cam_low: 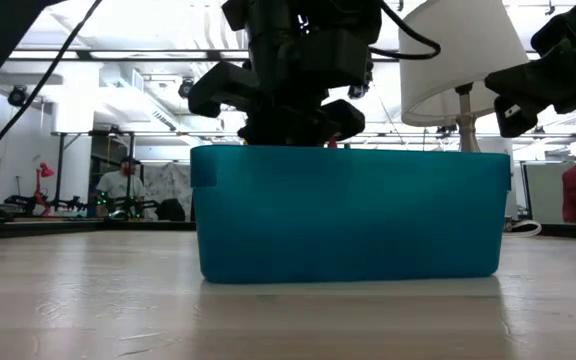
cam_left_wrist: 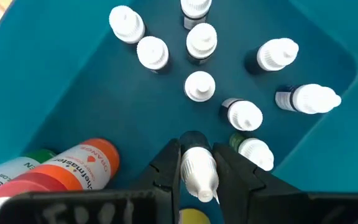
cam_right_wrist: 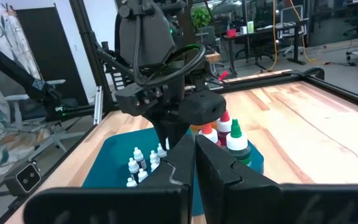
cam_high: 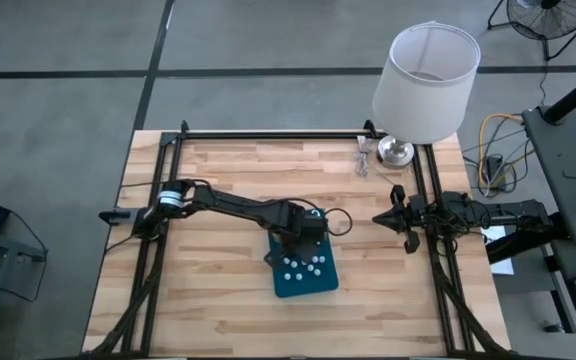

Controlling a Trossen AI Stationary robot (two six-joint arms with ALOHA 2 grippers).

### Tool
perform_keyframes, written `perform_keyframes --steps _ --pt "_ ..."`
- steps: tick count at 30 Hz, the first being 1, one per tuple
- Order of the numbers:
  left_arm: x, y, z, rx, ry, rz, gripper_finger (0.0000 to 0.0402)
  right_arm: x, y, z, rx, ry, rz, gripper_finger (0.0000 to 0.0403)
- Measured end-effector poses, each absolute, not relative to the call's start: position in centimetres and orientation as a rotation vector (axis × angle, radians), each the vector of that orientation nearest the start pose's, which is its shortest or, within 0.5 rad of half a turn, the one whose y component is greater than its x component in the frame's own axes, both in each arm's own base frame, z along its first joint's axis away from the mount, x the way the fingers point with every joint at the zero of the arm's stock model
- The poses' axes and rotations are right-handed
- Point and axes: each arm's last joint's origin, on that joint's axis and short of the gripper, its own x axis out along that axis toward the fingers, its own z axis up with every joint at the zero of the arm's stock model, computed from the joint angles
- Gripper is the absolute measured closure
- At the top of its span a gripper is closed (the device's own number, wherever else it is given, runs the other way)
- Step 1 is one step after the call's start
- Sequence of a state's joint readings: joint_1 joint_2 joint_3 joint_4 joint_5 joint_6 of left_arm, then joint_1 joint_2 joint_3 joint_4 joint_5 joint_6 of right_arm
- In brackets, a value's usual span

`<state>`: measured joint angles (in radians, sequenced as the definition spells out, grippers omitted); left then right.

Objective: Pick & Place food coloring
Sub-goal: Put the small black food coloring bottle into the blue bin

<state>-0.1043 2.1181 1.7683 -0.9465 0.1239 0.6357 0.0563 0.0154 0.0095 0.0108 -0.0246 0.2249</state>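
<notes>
The left gripper (cam_left_wrist: 199, 168) hangs over the teal rectangular plastic tray (cam_high: 320, 285) at the table's centre, pinching a small white-capped food coloring bottle (cam_left_wrist: 199, 173). More white-capped bottles (cam_left_wrist: 200, 86) stand in the tray toward six o'clock. The right gripper (cam_right_wrist: 194, 163) waits at three o'clock, fingers pressed together.

Teal tray (cam_left_wrist: 55, 93); white-capped small bottles (cam_left_wrist: 199, 86); orange-labelled bottle (cam_left_wrist: 89, 163).
</notes>
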Motion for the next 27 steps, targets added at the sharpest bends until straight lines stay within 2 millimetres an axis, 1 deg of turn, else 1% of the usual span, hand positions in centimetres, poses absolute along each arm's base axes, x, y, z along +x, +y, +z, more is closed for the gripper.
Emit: perform_keyframes --steps 8,14,27 --pt "43.19 -4.89 20.75 0.544 1.180 -0.612 0.0351 9.79 0.63 16.67 0.225 0.004 0.082 0.0394" --pt "43.62 -4.92 20.13 0.549 1.181 -0.611 0.0351 9.79 0.63 16.66 0.225 0.004 0.082 0.0394" --pt "43.65 -4.94 20.13 0.537 1.188 -0.611 0.0351 9.79 0.63 16.65 0.225 0.005 0.082 0.0394"
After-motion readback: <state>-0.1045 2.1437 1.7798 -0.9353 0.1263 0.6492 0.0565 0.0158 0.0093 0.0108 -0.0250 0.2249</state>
